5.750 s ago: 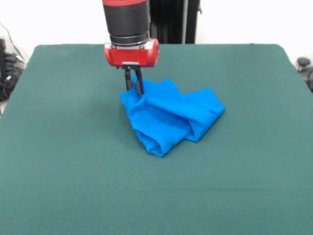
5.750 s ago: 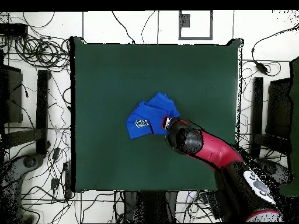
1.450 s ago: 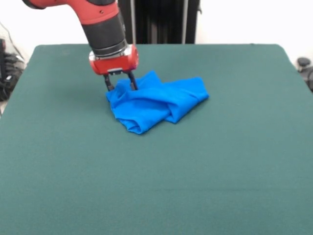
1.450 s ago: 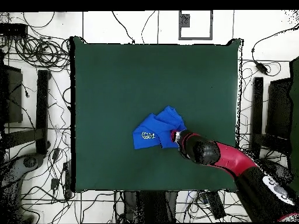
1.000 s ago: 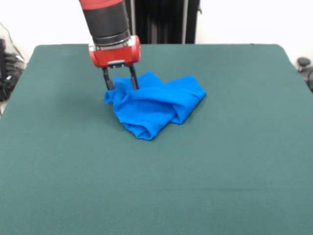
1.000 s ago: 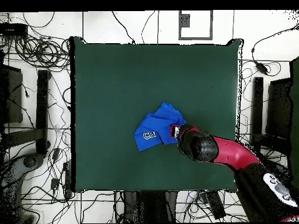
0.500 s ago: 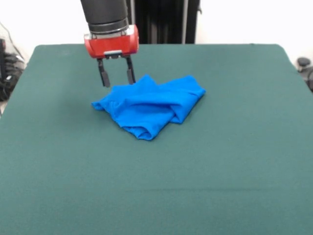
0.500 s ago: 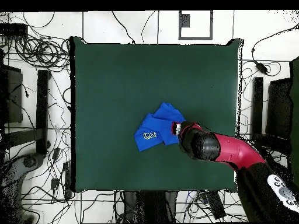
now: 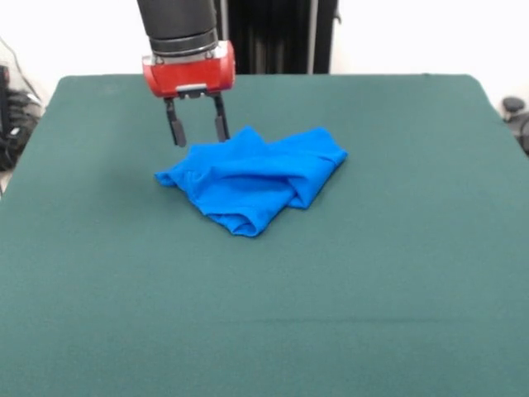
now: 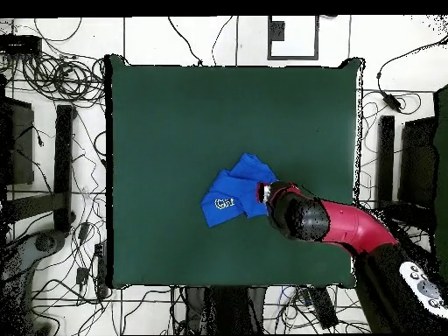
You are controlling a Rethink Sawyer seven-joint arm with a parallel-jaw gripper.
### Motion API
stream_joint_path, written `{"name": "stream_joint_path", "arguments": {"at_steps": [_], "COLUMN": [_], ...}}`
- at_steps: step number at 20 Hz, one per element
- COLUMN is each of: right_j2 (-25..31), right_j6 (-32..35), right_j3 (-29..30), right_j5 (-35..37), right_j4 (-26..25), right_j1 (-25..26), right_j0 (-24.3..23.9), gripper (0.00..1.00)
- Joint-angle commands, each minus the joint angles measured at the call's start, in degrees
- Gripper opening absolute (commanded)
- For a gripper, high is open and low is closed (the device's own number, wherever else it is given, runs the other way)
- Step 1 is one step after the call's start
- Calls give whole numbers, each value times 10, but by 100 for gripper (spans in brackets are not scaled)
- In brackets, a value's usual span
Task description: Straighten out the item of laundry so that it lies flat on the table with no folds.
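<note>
Hung open and empty, gripper point(image 9: 198, 131) at upper left, crumpled shirt point(image 9: 252, 178) just below, stretching rightward across table point(image 9: 397, 273).

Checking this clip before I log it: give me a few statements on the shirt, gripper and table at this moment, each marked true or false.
1. The blue T-shirt lies flat with no folds. False: it is bunched in overlapping folds.
2. The gripper is open and holds no cloth. True.
3. The shirt hangs over the edge of the table. False: it lies well inside the green top.
4. A pale print shows on the shirt in the overhead view. True.
5. The gripper stands above the shirt's edge nearer the robot. True.
</note>
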Motion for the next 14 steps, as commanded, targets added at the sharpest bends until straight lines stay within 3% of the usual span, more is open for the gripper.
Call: {"name": "stream_joint_path", "arguments": {"at_steps": [1,14], "right_j2": [6,-23], "right_j6": [64,88], "right_j3": [-16,-57], "right_j5": [1,-28], "right_j4": [3,13], "right_j1": [49,95], "right_j0": [52,106], "gripper": [100,100]}}
